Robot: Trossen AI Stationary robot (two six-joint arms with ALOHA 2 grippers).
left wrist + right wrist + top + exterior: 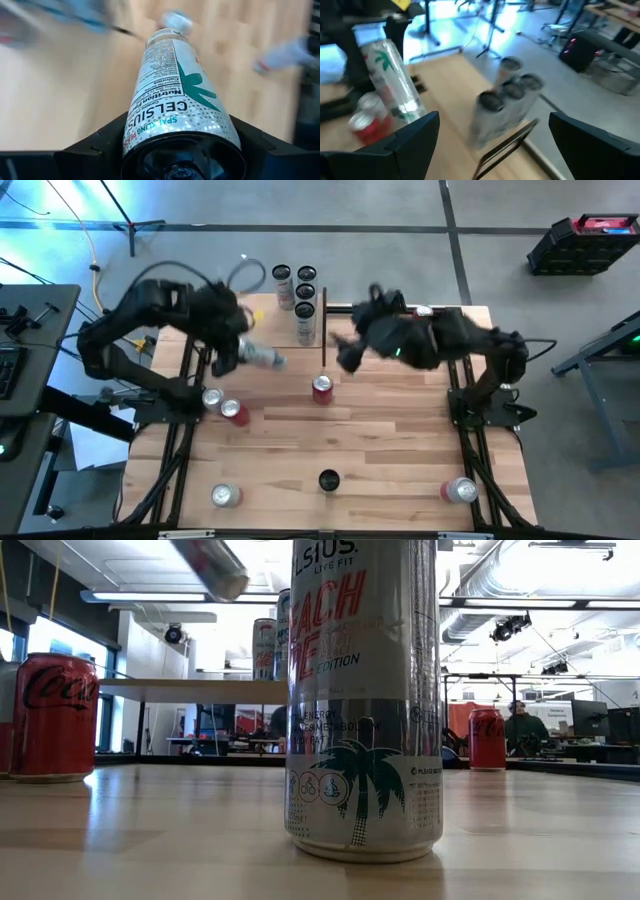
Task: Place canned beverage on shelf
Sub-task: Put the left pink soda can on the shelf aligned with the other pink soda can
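The left claw (243, 352) was clamped on a silver Celsius can (262, 357), gripping it near its top, as the left wrist view showed the can (175, 105) seated between the two dark fingers (97, 145) with its length running away from the camera. In the high view the can lay tilted, almost on its side, above the table (400, 470) near the far edge, left of centre. The shelf (300, 315) stood at the far edge of the table, left of its middle, with several cans (295, 288) already grouped on its board; the carried can was close to it but not yet over it.

The right claw (345, 355) hung with its fingers spread wide and empty, just to the right of the shelf, over the far half of the table.

To do the step well, the left arm would probably need to bring the can upright before lowering it, since a slanted can set down on the board would likely topple. It should aim for a bare patch of the board beside the standing cans, not against them, as a nudge could knock them over. The thin black post (323, 330) at the shelf's right side looked like the chief obstacle. Release should come only once the can's base sat flat. The red can (322, 388) standing near the table's centre lay clear of the path.
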